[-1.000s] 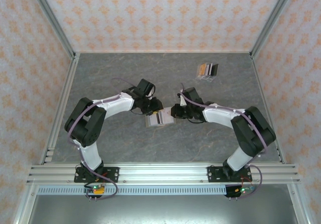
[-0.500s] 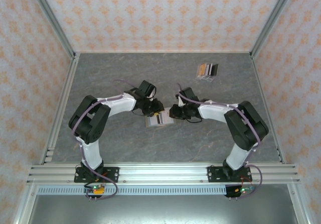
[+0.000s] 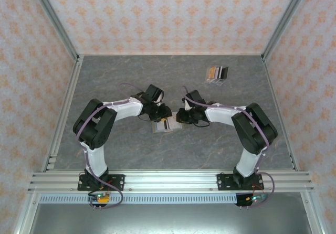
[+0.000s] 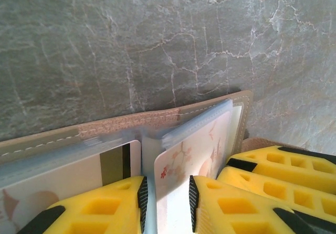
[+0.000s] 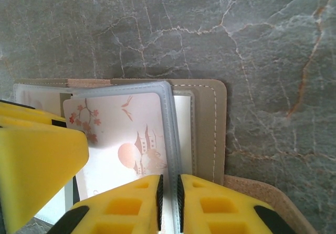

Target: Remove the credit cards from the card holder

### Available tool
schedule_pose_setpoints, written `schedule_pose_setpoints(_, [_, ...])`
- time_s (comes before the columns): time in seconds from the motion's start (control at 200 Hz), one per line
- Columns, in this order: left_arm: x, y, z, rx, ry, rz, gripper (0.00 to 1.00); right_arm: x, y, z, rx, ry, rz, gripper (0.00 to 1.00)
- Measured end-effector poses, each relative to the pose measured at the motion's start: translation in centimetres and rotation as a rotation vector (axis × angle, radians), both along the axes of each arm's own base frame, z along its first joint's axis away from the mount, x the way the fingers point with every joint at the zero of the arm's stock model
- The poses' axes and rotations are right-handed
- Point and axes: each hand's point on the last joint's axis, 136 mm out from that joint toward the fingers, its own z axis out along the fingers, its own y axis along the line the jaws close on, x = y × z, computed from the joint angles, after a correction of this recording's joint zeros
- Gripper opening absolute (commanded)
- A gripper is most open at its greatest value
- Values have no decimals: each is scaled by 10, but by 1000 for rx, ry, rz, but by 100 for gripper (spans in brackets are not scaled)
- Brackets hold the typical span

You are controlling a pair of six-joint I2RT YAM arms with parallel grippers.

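Note:
The tan card holder (image 3: 164,126) lies open mid-table between both grippers. My left gripper (image 3: 161,114) reaches it from the left and my right gripper (image 3: 180,117) from the right. In the left wrist view the left gripper (image 4: 167,205) is partly open around a clear sleeve holding a white credit card (image 4: 194,150) with a blossom print, above the holder's tan edge (image 4: 131,121). A second card (image 4: 113,163) with a dark stripe sits left of it. In the right wrist view the right gripper (image 5: 169,205) is shut on the grey-blue sleeve edge (image 5: 170,134) beside that card (image 5: 121,134) and the tan cover (image 5: 207,124).
A small fan of loose cards (image 3: 216,74) lies at the back right of the grey marble table (image 3: 115,76). The left arm's yellow finger (image 5: 37,166) crowds the sleeve from the left. A tan flap (image 5: 262,202) pokes out under the right fingers. Metal rails frame the table.
The right arm has folded inward, its elbow swinging left and its gripper creeping slightly closer to the holder. The left arm and the holder have barely moved.

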Motion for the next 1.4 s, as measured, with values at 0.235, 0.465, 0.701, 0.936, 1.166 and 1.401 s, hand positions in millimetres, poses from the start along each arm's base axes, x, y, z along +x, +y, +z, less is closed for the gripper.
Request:
schedule_pose_setpoints(0.235, [-1,1,-2,-25,-8,-8,23,1,0,-1,-14,15,-1,17])
schedule_pose_setpoints(0.465, [-4,2,-2,-39,-11,-10,19,2,1,-2,-19,23,-1,16])
schedule_pose_setpoints(0.701, [-5,3,-2,-40,-19,-16,12,2,0,-3,-26,28,-3,16])
schedule_pose_setpoints(0.936, [-4,5,7,-40,-58,-47,10,7,2,-3,-43,36,-7,13])
schedule_pose_setpoints(1.166, [-10,16,14,-31,-86,-67,8,10,5,-4,-45,36,-6,13])
schedule_pose_setpoints(1.401, [-12,23,10,-20,-83,-69,7,10,5,-4,-46,35,-6,13])
